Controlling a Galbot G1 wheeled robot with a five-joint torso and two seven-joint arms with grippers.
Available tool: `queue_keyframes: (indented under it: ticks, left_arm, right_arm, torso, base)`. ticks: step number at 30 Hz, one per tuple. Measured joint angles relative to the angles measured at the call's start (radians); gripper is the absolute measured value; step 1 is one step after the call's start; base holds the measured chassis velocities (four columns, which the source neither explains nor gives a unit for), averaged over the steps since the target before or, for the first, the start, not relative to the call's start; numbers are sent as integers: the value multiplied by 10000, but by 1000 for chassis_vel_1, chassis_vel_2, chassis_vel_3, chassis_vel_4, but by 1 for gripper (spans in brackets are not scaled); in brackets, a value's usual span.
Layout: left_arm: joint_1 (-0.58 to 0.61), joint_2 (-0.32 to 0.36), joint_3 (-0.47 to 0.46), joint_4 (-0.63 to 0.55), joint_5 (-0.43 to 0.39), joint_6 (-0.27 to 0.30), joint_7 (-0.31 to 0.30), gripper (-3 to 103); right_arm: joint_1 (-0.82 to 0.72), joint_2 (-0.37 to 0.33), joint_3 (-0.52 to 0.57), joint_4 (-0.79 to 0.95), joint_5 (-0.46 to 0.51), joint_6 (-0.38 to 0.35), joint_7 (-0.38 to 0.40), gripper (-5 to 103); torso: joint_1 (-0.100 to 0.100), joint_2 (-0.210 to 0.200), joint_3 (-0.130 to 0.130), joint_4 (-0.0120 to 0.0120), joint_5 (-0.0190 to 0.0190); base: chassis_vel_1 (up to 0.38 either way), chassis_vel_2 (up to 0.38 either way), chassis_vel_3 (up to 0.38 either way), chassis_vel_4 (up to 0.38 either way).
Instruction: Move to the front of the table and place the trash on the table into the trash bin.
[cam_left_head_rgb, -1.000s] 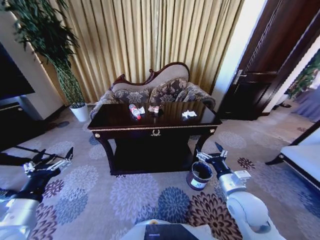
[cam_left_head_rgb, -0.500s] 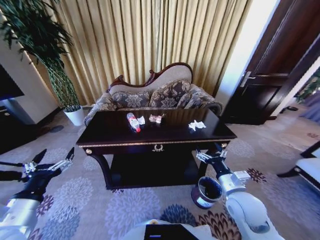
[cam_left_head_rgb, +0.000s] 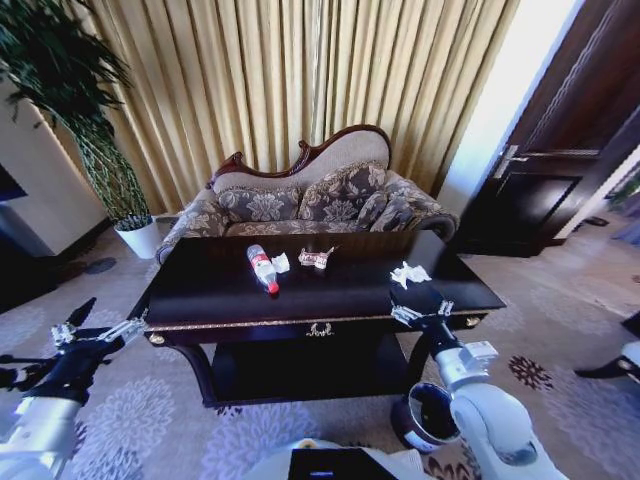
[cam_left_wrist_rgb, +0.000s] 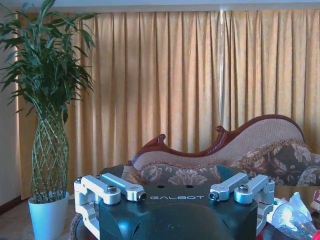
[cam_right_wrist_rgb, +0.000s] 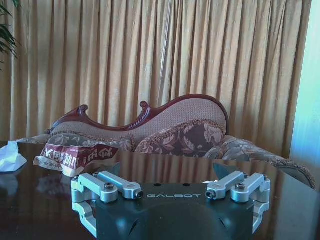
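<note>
The dark glossy table (cam_left_head_rgb: 330, 308) stands right in front of me. On its top lie a clear bottle (cam_left_head_rgb: 262, 268) with a red cap, a white tissue (cam_left_head_rgb: 281, 263) beside it, a reddish wrapper (cam_left_head_rgb: 314, 259) and a second crumpled tissue (cam_left_head_rgb: 408, 274) further right. The black trash bin (cam_left_head_rgb: 432, 416) sits on the carpet by the table's right front leg, under my right arm. My right gripper (cam_left_head_rgb: 425, 308) hovers open at the table's front right edge, facing the wrapper (cam_right_wrist_rgb: 75, 152) and a tissue (cam_right_wrist_rgb: 10, 157). My left gripper (cam_left_head_rgb: 105, 322) is open off the table's left front corner, with the bottle (cam_left_wrist_rgb: 291, 217) beyond it.
A carved sofa (cam_left_head_rgb: 310, 195) stands close behind the table in front of gold curtains. A potted plant (cam_left_head_rgb: 130, 232) in a white pot is at the back left. A dark door (cam_left_head_rgb: 545, 190) is at the right. Patterned carpet surrounds the table.
The whole view has shifted: the table is now nearer and larger and the bin has slid down beside my right arm. Both grippers stay open and empty.
</note>
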Motion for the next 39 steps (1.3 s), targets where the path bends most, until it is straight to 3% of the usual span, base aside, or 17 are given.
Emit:
queue_keyframes:
  ticks: [5,12,17,23,26,39]
  left_arm:
    - [-31,-21,-43,77,-29,-76,0,100]
    - [-65,-21,-181,170,-93,-87,38,100]
    - [-62,-101,-302,272,-215,-127,55,100]
    - [-78,-164,-305,389,-220,-140,108,100]
    - [-130,-172,-293,418,-217,-135,128,100]
    - [-220,-146,-294,482,-184,-82,249,100]
  right_arm:
    - [263,-244,-4,-426,221,58,94,100]
    - [1139,-1125,-6,-1066,865,-644,578,100]
    - [2251,-2147,-58,-1839,2977,-1588,1744,100]
    - [3203,-2667,-95,-2284,4572,-2555,2718,100]
    - [3986,-2986,-332,-2556,5634,-3493,3450,100]
    - [4916,-2986,-1341,-3115,5739,-3747,3459,100]
  torso:
    - [-24,11,-8,-1,1]
    - [-16,6,-3,0,3]
    - [-9,3,-2,-2,3]
    - [-12,5,-4,0,2]
    - [-11,4,-2,-1,2]
    - [-12,4,-3,-2,0]
  base:
    - [20,-19,-15,14]
    - [11,-16,-14,27]
    - [0,0,0,0]
    - [0,0,0,0]
    - [0,0,0,0]
    - [0,0,0,0]
